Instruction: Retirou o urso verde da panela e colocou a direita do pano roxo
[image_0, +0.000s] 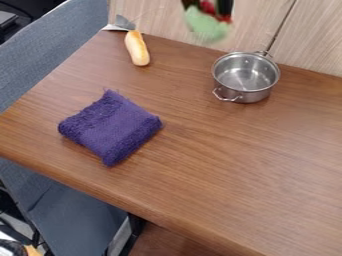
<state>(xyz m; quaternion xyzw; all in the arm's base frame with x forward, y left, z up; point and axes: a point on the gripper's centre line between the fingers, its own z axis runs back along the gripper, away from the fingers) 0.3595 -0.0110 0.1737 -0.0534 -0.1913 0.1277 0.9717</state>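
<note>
Clear of the steel saucepan (245, 95), the green bear (206, 26) hangs gripped in the pincer (208, 9) beyond and right of the purple cloth (111, 128), so the carry seems in hand, next calling for lowering onto the surface (234, 165) right of that cloth.

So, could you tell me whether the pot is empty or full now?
Empty: the pot's bare metal bottom shows through its open top.
</note>
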